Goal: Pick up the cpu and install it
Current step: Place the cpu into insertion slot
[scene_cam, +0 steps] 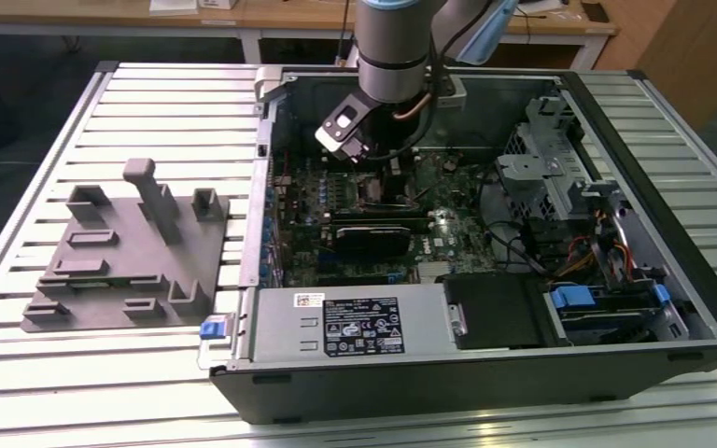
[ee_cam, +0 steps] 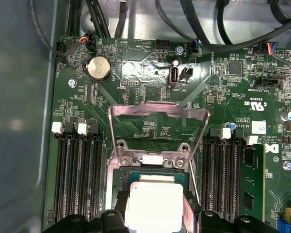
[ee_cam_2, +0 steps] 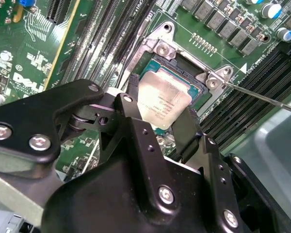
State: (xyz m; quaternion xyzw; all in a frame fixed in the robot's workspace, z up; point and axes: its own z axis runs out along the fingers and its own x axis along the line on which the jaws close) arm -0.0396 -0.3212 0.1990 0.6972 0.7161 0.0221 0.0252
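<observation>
The gripper (ee_cam_2: pixel 160 110) of the robot arm (scene_cam: pixel 390 56) reaches into the open computer case (scene_cam: pixel 458 383), roughly twelve o'clock from the black fan block (scene_cam: pixel 377 239) in the exterior view; its black fingers (ee_cam_2: pixel 130 101) are clenched on two opposite edges of the cpu (ee_cam_2: pixel 165 97), grasping it at the open socket (ee_cam_2: pixel 182 68); the metal load plate (ee_cam: pixel 157 112) stands raised; the grey tray (scene_cam: pixel 122 252) lies at nine o'clock of the case.
</observation>
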